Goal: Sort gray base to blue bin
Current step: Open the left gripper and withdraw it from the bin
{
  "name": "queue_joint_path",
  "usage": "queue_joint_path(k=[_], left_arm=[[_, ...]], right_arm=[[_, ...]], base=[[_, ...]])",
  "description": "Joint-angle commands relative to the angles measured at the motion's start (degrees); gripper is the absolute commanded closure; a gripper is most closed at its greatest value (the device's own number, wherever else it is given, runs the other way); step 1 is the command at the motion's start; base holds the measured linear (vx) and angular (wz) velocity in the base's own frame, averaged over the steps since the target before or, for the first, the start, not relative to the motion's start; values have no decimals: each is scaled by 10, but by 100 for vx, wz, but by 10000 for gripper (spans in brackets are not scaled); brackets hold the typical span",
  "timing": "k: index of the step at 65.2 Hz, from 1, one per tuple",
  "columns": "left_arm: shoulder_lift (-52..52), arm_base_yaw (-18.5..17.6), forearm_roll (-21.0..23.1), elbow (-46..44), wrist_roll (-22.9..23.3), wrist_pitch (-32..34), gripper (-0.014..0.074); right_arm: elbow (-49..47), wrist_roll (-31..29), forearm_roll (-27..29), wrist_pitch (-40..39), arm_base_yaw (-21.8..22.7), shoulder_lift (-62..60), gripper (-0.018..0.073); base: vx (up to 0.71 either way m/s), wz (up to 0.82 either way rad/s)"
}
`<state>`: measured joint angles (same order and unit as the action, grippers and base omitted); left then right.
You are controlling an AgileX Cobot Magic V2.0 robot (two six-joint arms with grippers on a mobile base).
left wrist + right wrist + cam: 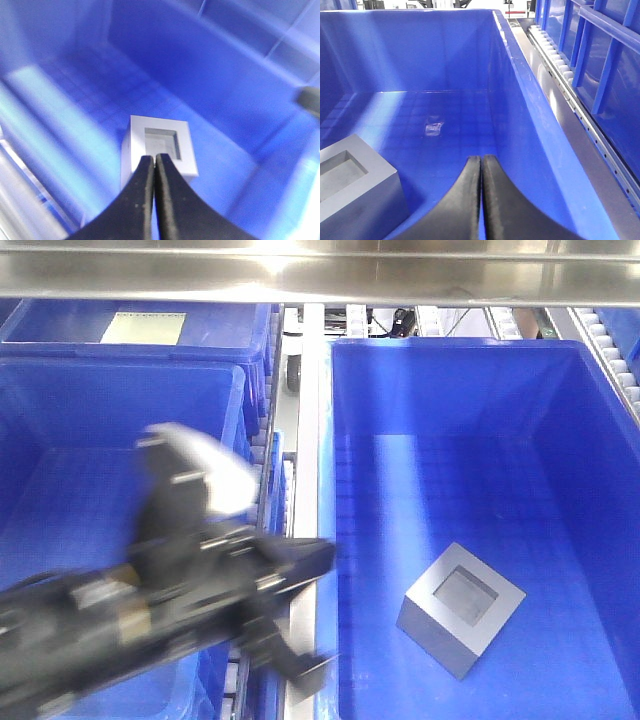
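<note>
Left arm: blurred, stretched over the left crate [60, 440] toward the metal divider [305, 440]. Left gripper [154, 161]: fingers pressed together, nothing between them.

Gray base [462, 608]: lay on the floor of the blue bin [600, 440], recess upward, corner toward the camera; roughly cubic, no long axis. It sat right of and beyond the left gripper, apart.

Right gripper [481, 162]: fingers closed, empty, inside the bin; base just to its left, judged nearer this arm.

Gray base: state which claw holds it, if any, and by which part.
Neither. The gray base sits free on the blue bin floor; the left claw and right claw are both shut on nothing.
</note>
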<state>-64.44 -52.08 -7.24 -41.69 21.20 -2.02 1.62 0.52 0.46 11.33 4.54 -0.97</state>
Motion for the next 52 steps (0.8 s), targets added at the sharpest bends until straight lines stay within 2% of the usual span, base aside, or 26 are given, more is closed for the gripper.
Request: queue_joint_path(k=[1, 28, 41, 52], left_arm=[[69, -2, 3, 21, 7, 42, 604], [346, -2, 3, 201, 7, 42, 604], [455, -2, 3, 246, 7, 33, 604], [500, -2, 3, 254, 7, 10, 604]], right_arm=[[0, -5, -5, -29, 0, 0, 564], [0, -5, -5, -29, 0, 0, 564], [0, -5, -5, -29, 0, 0, 564], [0, -5, -5, -29, 0, 0, 564]], base=[[0, 0], [0, 0], [0, 0], [0, 0]])
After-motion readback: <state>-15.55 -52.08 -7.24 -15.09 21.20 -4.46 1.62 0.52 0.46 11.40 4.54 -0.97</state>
